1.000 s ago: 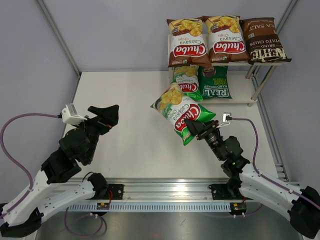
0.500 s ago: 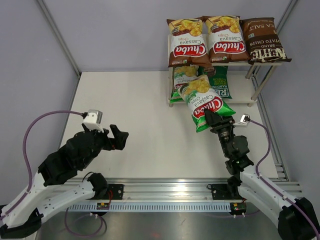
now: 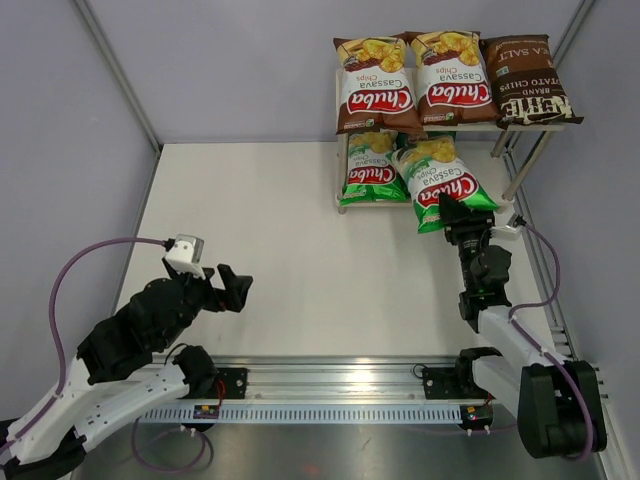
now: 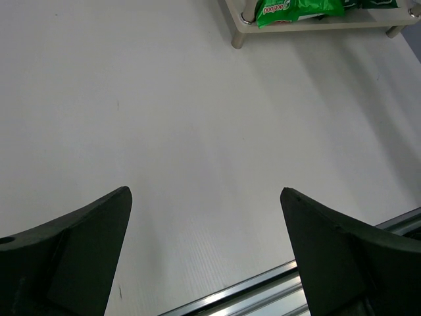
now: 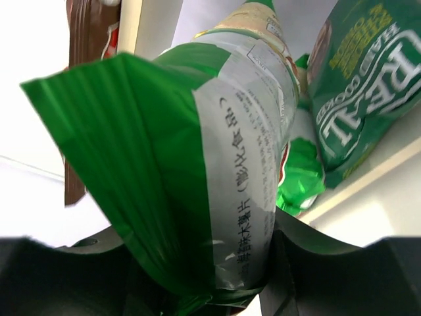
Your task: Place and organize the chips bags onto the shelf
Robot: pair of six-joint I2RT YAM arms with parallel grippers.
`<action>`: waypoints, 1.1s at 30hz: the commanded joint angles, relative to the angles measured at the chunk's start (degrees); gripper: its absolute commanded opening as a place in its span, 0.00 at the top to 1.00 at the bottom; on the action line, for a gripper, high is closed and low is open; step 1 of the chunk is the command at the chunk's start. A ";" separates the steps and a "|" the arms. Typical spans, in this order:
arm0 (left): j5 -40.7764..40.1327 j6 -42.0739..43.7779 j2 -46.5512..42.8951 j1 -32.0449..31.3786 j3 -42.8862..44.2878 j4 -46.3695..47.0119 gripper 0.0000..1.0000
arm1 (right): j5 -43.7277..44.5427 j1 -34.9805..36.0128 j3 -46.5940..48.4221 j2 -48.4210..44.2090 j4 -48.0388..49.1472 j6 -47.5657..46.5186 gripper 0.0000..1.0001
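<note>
The shelf (image 3: 490,165) stands at the far right. Its top tier holds two brown Chuba bags (image 3: 374,85) (image 3: 452,78) and the dark-brown Kettle bag (image 3: 525,80). One light-green Chuba bag (image 3: 372,170) lies on the lower tier. My right gripper (image 3: 455,215) is shut on the bottom edge of the second light-green Chuba bag (image 3: 440,180) (image 5: 197,164), held over the lower tier's middle. The REAL bag (image 5: 368,99) lies behind it, hidden in the top view. My left gripper (image 3: 232,290) (image 4: 204,197) is open and empty over the bare table.
The shelf's near left leg and lower board corner (image 4: 240,29) show far ahead in the left wrist view. The metal rail (image 3: 330,390) runs along the table's near edge. Frame posts (image 3: 115,70) stand at the back left and right.
My right gripper has carried the light-green bag from mid-table rightward and away to the shelf's lower tier, now covering the REAL bag. My left arm has drawn back and lowered.
</note>
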 commanded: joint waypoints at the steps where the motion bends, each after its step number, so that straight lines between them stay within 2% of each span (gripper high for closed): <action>1: 0.42 1.37 -1.60 -0.13 -0.94 3.03 0.01 | -4.73 -4.38 4.92 3.65 10.18 3.84 0.64; 4: 0.60 1.46 -1.87 -0.13 -0.94 3.12 0.01 | -8.94 -8.68 7.64 7.78 11.68 4.72 0.65; 15: 1.39 1.72 -2.92 -0.13 -1.38 3.65 0.01 | -13.34 -19.23 16.96 24.39 20.55 8.32 0.64; 26: 2.00 1.90 -3.45 -0.22 -1.56 3.91 0.01 | -14.75 -22.40 24.61 41.08 29.86 9.55 0.64; 33: 2.18 1.99 -4.42 -0.13 -1.73 4.09 0.01 | -13.26 -23.55 24.97 49.36 37.87 8.85 0.64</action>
